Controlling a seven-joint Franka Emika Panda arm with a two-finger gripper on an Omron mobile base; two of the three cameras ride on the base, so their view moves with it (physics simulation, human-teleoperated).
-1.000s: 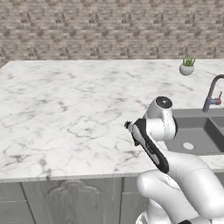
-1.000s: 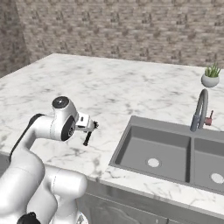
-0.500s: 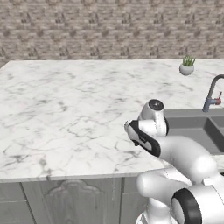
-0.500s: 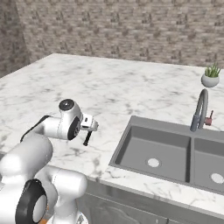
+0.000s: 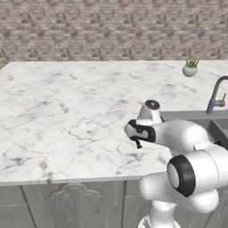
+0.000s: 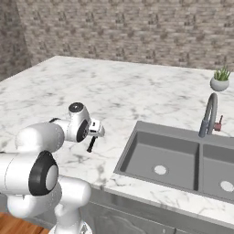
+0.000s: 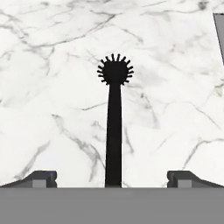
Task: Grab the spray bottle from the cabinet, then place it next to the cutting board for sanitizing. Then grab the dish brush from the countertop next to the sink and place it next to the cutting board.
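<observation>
The dish brush [image 7: 113,127] lies flat on the white marble countertop [image 5: 67,116], black, with a thin straight handle and a round bristled head [image 7: 115,71] pointing away from the hand. My gripper [image 7: 113,179] is open, and the handle's near end lies midway between its wide-spread fingertips [image 7: 41,178]. From the base, the gripper [image 5: 133,133] hovers low over the brush [image 5: 138,143], just left of the sink [image 6: 164,160]. On the other side the brush [image 6: 91,144] sticks out below the gripper [image 6: 97,132]. The spray bottle and cutting board are out of view.
A curved steel faucet [image 6: 208,114] stands behind the sink, and a small potted plant [image 6: 220,80] sits at the far right by the brick wall. Marble stretches wide to the left [image 5: 53,98]. The counter's front edge [image 5: 67,176] runs close below the hand.
The arm's elbow and upper links have swung closer to the cameras. The hand stays low over the brush, shifted only slightly. The brush has not moved.
</observation>
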